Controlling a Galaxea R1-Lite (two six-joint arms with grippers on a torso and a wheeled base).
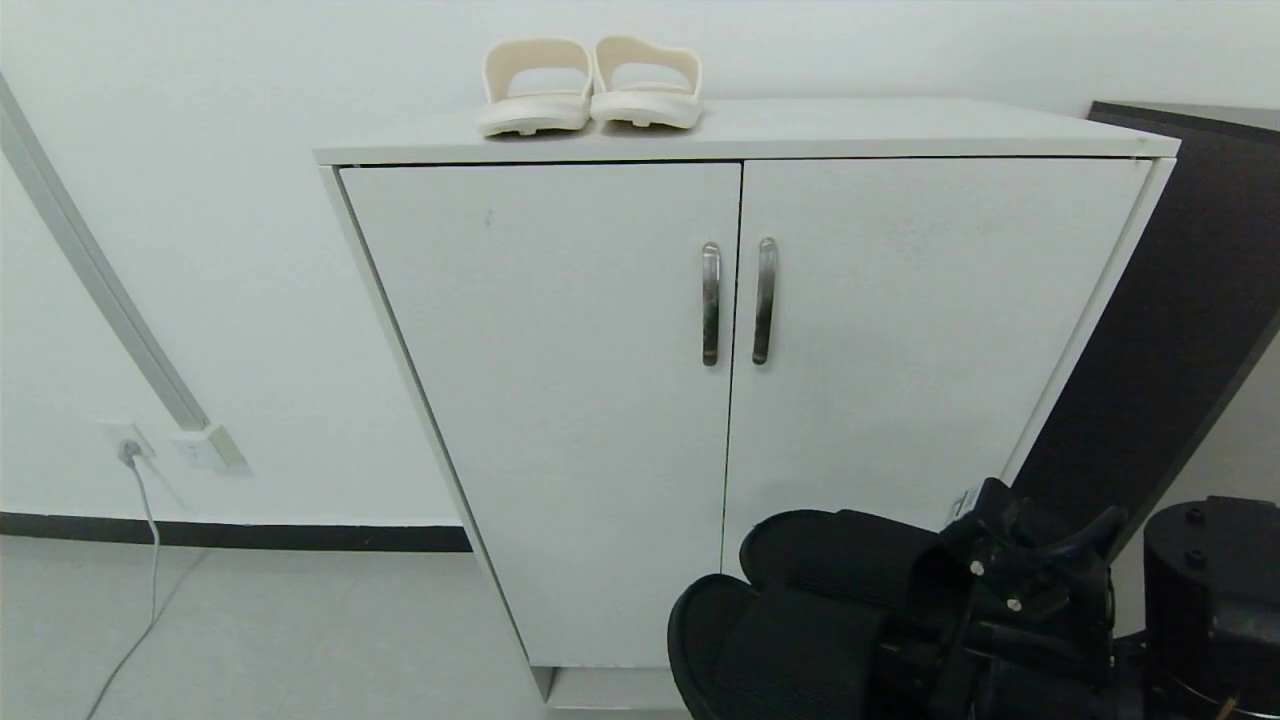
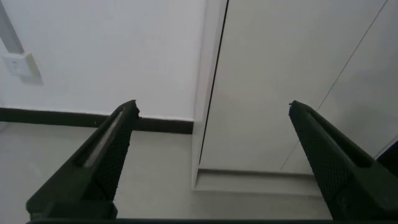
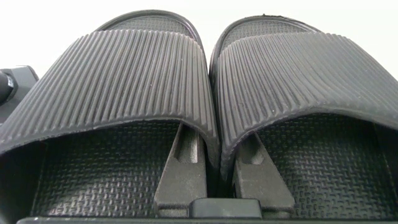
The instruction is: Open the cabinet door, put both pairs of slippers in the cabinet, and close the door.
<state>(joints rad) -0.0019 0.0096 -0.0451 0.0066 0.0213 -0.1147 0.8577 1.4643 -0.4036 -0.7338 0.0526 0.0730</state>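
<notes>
Head view: a white cabinet (image 1: 560, 420) of smooth, matt board is seen with both flat doors shut. Two slim, slightly curved metal handles (image 1: 710, 305) are mounted upright on either side of the centre seam. A cream pair of slippers (image 1: 590, 90), moulded in one piece with wide arched straps and lugged soles, is set side by side on the cabinet's top, above the left door. A black pair of slippers (image 1: 800, 610) is held low in front of the right door by the right gripper (image 3: 217, 140). Its fingers (image 3: 181, 180) are slid under the ribbed straps, one into each slipper, and the two inner side walls are pinched between them above pebbled footbeds. The left gripper (image 2: 212, 107) is spread wide, with nothing between its textured black fingers (image 2: 106, 155). It is pointed at the cabinet's lower left corner, where the pale floor (image 2: 155, 168) is met by a dark skirting strip (image 2: 50, 116).
</notes>
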